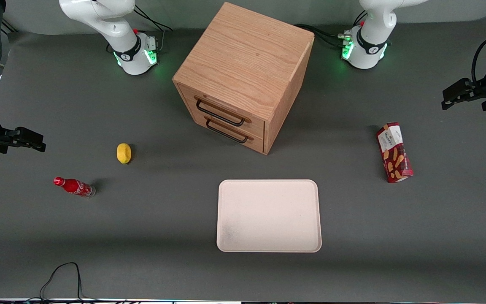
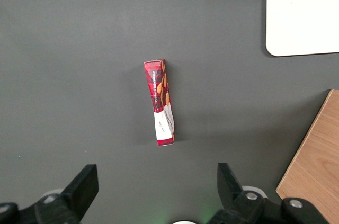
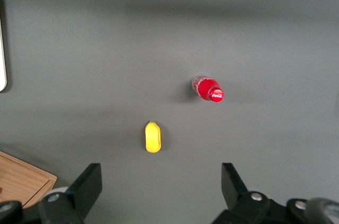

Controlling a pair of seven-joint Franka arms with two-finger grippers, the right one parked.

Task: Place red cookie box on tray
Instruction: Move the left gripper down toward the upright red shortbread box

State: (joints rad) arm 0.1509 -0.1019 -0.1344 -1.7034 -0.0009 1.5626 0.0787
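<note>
Jaws spread wide and holding nothing, on the gripper raised above the mat at the working arm's end, close to that end edge. Seen in the front view as a black gripper reaching in from the edge, farther from the front camera than the cookie box and apart from it.

Cookie box lying flat on the mat, long and narrow, dark red with tan biscuit pictures, white label at the end nearest the gripper. Nothing touching it. Set toward the working arm's end, well apart from the tray.

Tray lying flat and bare near the middle of the front edge, cream-white, rounded corners, low rim. One corner of the tray showing in the left wrist view.

Wooden cabinet standing mid-mat, farther from the camera than the tray, two drawers with dark handles, both closed.

Toward the parked arm's end: a yellow lemon and, nearer the camera, a small red soda bottle on its side.
</note>
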